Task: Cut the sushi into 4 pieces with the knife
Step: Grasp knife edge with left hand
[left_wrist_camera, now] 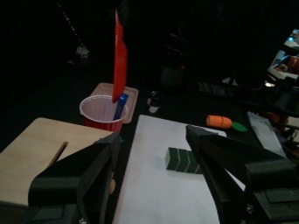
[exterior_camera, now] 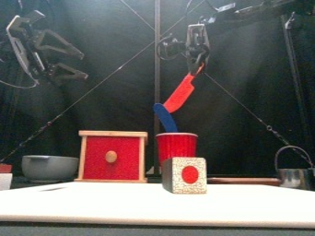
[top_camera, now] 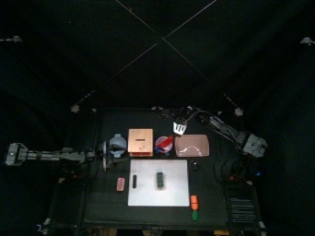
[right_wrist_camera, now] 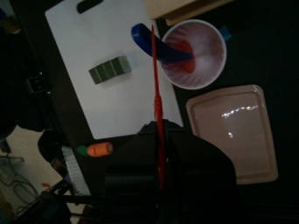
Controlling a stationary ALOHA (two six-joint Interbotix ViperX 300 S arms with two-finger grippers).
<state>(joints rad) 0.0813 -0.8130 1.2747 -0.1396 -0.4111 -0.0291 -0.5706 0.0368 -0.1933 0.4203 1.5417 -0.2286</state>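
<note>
The dark green sushi roll lies whole on the white cutting board; its end shows a red centre. My right gripper is shut on the red knife, which hangs blade down above the red cup. In the right wrist view the red knife runs out from the gripper over the board's edge. The blue knife stands in the cup. My left gripper is open, empty, left of the board and facing the sushi.
A wooden box with a red drawer stands behind the board, a blue-grey bowl to its left, a pink tray right of the cup. A metal pot sits at right. A toy carrot lies right of the board.
</note>
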